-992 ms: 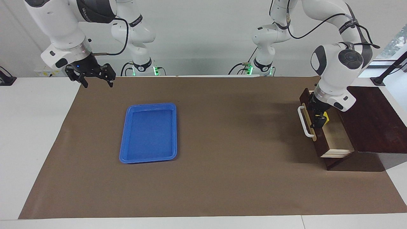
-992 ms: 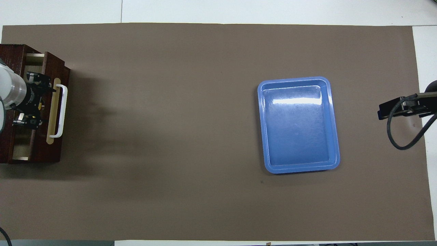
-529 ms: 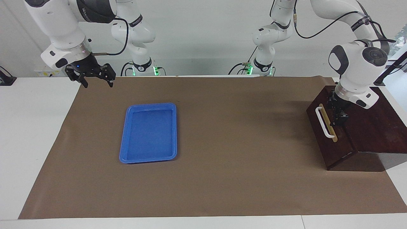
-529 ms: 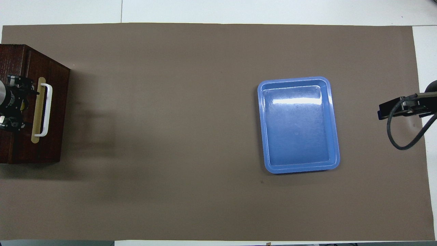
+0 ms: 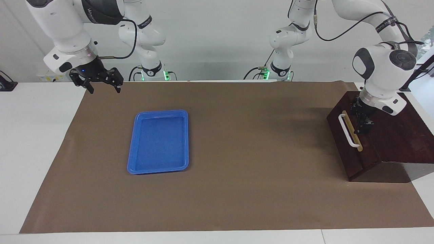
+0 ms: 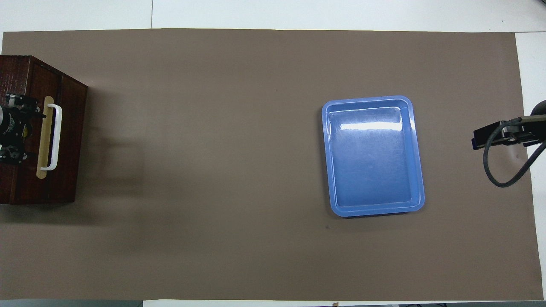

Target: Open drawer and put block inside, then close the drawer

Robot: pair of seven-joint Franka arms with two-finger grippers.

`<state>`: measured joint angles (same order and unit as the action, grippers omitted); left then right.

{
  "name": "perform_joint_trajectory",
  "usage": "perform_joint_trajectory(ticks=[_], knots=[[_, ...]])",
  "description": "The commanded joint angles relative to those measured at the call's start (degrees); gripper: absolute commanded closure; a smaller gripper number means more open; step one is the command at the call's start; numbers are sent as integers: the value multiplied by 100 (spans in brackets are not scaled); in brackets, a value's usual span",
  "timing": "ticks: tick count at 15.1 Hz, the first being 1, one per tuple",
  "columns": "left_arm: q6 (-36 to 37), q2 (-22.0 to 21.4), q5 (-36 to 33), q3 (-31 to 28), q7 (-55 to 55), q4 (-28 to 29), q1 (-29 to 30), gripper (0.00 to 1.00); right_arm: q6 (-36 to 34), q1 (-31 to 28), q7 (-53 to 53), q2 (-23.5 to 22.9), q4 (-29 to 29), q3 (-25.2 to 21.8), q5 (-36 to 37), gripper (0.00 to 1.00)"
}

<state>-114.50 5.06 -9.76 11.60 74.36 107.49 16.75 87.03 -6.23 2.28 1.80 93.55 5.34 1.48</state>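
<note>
The drawer sits shut, its front flush with the dark wood cabinet at the left arm's end of the bench, at about 3 o'clock in the facing view and 9 o'clock in the overhead view. Its white bar handle on the brass strip faces the middle of the bench. The left gripper hangs over the cabinet top just beside the handle; its fingers are parted. The block shows in neither view. The blue tray lies flat on the brown mat, toward the right arm's end. The right arm waits, its gripper raised with fingers spread apart, holding nothing, at about 10 o'clock of the tray in the facing view.
</note>
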Motion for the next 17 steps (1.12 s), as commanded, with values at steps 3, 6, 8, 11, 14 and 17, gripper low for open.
perform_joint_trajectory(ticks=[3,6,8,11,14,17], knots=[[567,-120,-61,35,-150,-578,-646,0,42,-81,-97,101,102,64,-16,0],[744,-181,175,96,-578,-790,-945,0,42,-81,-97,101,102,64,-7,0],[1095,-251,352,289,-1437,-1001,-955,0,42,-81,-97,101,102,64,-16,0],[1491,-286,493,439,-2739,-1124,-955,0,42,-81,-88,101,102,55,-16,0],[1860,-304,580,440,-4294,-1256,-937,0,42,-81,-97,101,102,64,-16,0],[2220,-330,695,370,-5524,-1406,-850,0,42,-81,-97,101,102,64,-16,0]])
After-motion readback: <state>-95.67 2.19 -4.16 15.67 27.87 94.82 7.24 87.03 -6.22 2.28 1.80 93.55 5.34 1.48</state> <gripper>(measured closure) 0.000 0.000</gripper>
